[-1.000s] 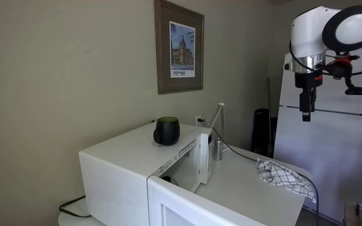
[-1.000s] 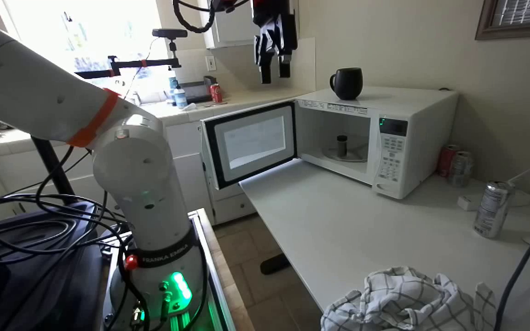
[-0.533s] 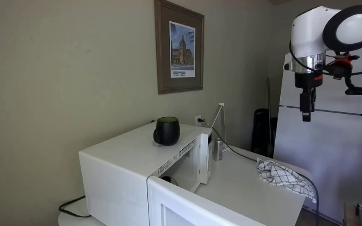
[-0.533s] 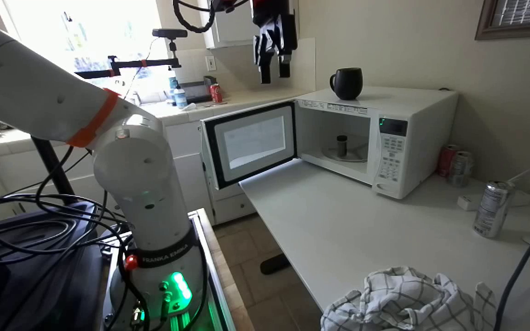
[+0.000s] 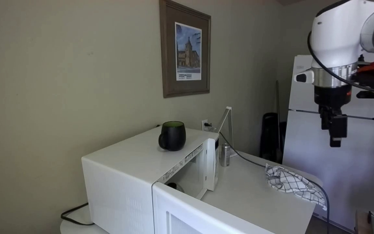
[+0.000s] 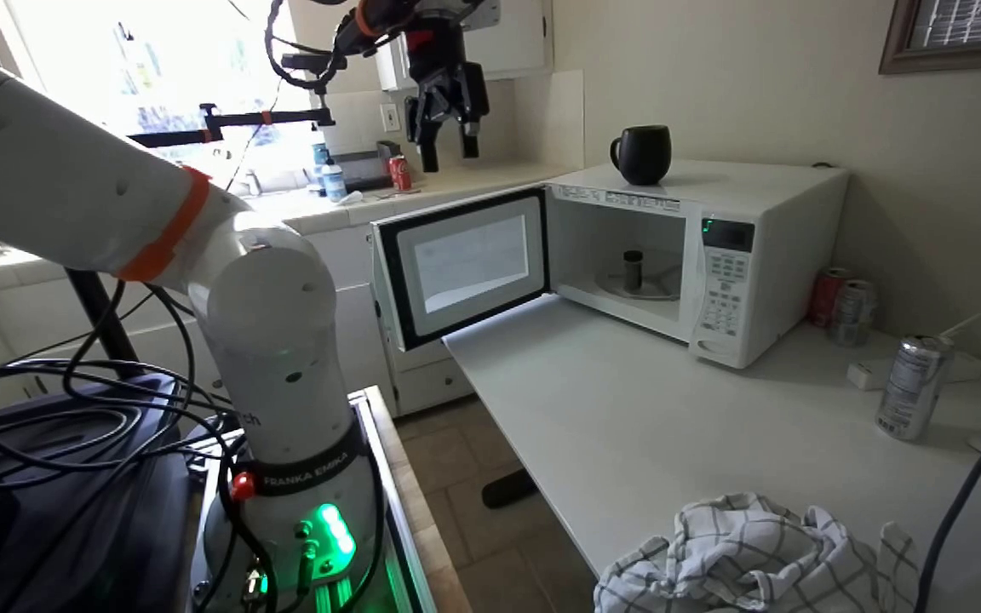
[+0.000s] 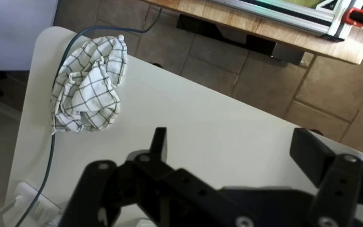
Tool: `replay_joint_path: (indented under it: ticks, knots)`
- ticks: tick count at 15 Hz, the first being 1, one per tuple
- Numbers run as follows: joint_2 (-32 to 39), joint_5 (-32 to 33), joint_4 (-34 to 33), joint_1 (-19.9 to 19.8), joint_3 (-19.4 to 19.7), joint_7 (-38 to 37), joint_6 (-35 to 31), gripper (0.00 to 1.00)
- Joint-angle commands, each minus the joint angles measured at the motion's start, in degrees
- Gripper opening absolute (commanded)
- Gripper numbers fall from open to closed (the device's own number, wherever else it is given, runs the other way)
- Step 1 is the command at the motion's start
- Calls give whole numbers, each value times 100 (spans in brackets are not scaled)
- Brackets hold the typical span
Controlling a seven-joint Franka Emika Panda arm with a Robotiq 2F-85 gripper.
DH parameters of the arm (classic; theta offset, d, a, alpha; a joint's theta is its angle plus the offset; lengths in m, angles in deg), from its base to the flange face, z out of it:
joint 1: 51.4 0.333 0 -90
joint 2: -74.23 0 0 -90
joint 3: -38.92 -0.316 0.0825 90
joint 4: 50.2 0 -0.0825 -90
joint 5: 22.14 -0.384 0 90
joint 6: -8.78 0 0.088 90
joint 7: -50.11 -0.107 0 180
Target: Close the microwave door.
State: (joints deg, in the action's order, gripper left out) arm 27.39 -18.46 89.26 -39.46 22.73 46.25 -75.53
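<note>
Jaws apart, the gripper [image 6: 450, 159] hangs farther left than before in an exterior view; one door [image 6: 472, 264] stands open left of one microwave [image 6: 694, 264], one mug [image 6: 644, 156] atop, three cans [image 6: 913, 388] right.

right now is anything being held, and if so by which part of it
Nothing is held: the black two-fingered gripper stands open, jaws apart and empty.
</note>
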Motion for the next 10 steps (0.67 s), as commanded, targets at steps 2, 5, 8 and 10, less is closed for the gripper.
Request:
replay_joint_path:
  ticks: [2, 5, 8, 10]
  knots:
    - [-136, 268, 96, 658, -836, -69, -64, 100]
    - [83, 684, -245, 993, -1207, 141, 19, 100]
    - [271, 1103, -566, 1312, -1238, 675, -7, 100]
    - [114, 984, -427, 1332, -1218, 385, 32, 100]
